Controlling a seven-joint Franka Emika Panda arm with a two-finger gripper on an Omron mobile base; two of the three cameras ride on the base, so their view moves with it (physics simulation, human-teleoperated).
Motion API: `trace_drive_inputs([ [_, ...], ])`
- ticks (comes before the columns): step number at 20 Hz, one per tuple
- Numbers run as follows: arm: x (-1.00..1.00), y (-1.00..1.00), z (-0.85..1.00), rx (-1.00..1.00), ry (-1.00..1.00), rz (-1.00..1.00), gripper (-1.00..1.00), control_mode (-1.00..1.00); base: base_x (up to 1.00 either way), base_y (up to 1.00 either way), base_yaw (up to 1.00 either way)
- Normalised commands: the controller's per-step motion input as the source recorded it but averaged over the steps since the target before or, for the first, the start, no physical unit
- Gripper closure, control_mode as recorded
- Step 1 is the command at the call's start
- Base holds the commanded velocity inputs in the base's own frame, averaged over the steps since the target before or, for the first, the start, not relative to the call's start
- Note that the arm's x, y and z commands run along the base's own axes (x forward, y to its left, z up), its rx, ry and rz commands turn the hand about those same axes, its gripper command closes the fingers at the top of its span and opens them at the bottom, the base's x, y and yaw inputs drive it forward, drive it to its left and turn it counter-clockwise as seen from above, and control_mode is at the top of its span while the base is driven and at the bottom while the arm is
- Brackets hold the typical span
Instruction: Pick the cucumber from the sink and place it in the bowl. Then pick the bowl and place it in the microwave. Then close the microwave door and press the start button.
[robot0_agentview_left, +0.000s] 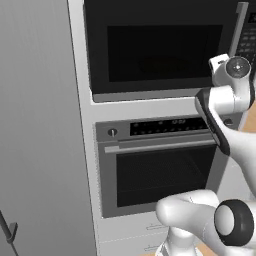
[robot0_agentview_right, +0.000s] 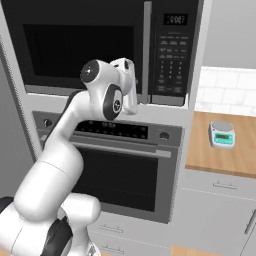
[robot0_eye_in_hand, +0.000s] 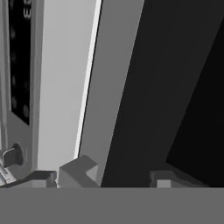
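The microwave (robot0_agentview_right: 100, 50) is set in the wall unit, and its black door (robot0_agentview_left: 165, 50) lies flush with the front. The door's long grey bar handle (robot0_agentview_right: 147, 50) (robot0_agentview_left: 241, 25) stands just left of the keypad strip (robot0_agentview_right: 171, 55). I cannot pick out the start button on the keypad. My gripper (robot0_eye_in_hand: 122, 176) is open and empty. It sits close to the door's lower right, with the handle (robot0_eye_in_hand: 113, 87) running up between its fingertips (robot0_eye_in_hand: 78, 171). The white hand (robot0_agentview_right: 127, 82) (robot0_agentview_left: 221, 65) hangs in front of the handle's lower end. The cucumber, bowl and sink are out of view.
An oven with a horizontal handle (robot0_agentview_right: 125, 150) (robot0_agentview_left: 160, 145) sits right under the microwave. A wooden counter (robot0_agentview_right: 240, 160) with a small scale (robot0_agentview_right: 221, 134) lies to the right. A tall grey panel (robot0_agentview_left: 35, 125) fills the left. Drawers (robot0_agentview_right: 112, 230) run below the oven.
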Motion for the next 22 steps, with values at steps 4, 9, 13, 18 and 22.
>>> trace_drive_inputs([
  [4,0.03,-0.10,0.00,0.04,0.00,0.00,-1.00,-1.00,0.00,0.00,0.00],
  [9,-1.00,-0.02,0.08,0.13,-0.10,0.07,-1.00,-1.00,0.00,0.00,0.00],
  [13,-0.86,-0.15,0.13,0.27,-0.03,0.12,-1.00,-1.00,0.00,0.00,0.00],
  [18,-0.19,-0.37,0.03,0.22,-0.04,0.08,-1.00,-1.00,0.00,0.00,0.00],
  [22,-0.03,-0.73,0.14,0.22,-0.07,0.07,-1.00,-1.00,0.00,0.00,0.00],
])
